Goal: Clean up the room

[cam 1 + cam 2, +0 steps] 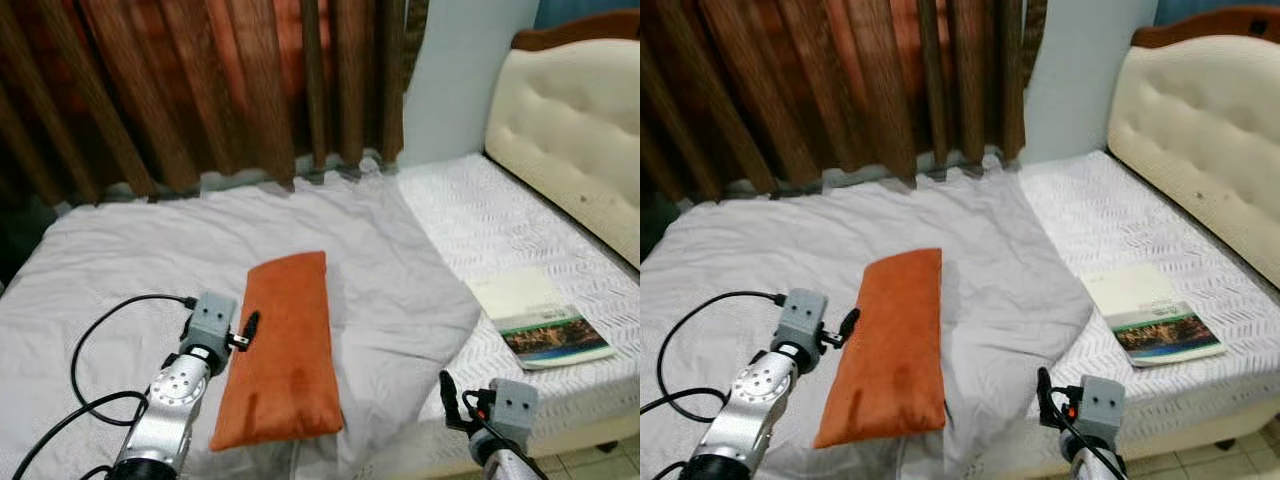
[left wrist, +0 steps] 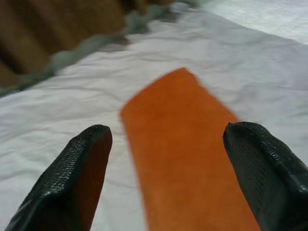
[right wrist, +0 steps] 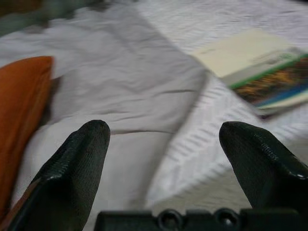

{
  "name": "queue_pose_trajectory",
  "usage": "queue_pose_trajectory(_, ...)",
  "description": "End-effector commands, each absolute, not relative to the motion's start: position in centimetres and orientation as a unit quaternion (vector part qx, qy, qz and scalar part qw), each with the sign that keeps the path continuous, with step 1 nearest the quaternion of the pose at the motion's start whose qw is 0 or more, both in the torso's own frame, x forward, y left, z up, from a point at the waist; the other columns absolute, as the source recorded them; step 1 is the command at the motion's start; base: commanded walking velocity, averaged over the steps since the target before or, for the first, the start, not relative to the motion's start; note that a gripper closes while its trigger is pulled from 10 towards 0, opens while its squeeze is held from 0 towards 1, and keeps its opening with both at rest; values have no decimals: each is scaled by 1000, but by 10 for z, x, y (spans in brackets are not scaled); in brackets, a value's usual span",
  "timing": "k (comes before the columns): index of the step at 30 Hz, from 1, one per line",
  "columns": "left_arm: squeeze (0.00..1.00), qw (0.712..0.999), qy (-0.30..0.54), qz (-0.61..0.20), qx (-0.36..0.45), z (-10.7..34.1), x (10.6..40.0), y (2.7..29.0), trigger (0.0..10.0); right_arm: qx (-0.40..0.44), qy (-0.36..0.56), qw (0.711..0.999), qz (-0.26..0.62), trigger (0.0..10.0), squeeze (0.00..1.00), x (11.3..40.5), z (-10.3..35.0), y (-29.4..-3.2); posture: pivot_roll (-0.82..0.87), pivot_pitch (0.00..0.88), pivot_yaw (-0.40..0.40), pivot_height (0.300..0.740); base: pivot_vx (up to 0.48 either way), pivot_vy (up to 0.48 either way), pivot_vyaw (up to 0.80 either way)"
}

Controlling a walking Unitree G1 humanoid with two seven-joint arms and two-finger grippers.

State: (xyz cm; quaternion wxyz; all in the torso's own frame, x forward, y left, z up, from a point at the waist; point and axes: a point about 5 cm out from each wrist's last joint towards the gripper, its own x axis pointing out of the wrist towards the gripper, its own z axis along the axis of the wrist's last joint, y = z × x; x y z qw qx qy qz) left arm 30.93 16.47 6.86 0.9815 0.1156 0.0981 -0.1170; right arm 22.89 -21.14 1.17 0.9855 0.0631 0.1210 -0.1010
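An orange pillow (image 1: pixel 888 350) lies lengthwise on a rumpled grey sheet (image 1: pixel 840 250) that covers the bed (image 1: pixel 1110 215), with brown curtains (image 1: pixel 840 80) hanging behind and a cream padded headboard (image 1: pixel 1210 130) at the right. The left pincer (image 1: pixel 845 326) sits at the pillow's left edge on a silver arm with a black cable (image 1: pixel 690 320) looping over the sheet, and its fingers are open. The right pincer (image 1: pixel 1044 390) hangs near the sheet's lower right corner, and a book (image 1: pixel 1150 315) with a green and cream cover rests on the white patterned mattress beyond the sheet, well apart from the pillow.
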Motion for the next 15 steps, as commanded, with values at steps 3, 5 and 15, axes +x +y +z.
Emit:
queue_pose_trajectory(3, 0, 983, 100, -121, 98, 64, 308, 161, 10000, 58, 99, 986, -118, 10000, 0, 227, 20, -218, -122, 13, 83, 740, 0, 0, 0)
queue_pose_trajectory(5, 0, 984, 103, -117, 80, 58, 301, 157, 10000, 50, 99, 988, -109, 10000, 0, 228, 23, -217, -115, 16, 60, 740, 0, 0, 0)
queue_pose_trajectory(15, 0, 988, 109, -91, 54, 48, 289, 156, 10000, 53, 117, 988, -91, 10000, 0, 226, 17, -214, -91, 17, 29, 740, 0, 0, 0)
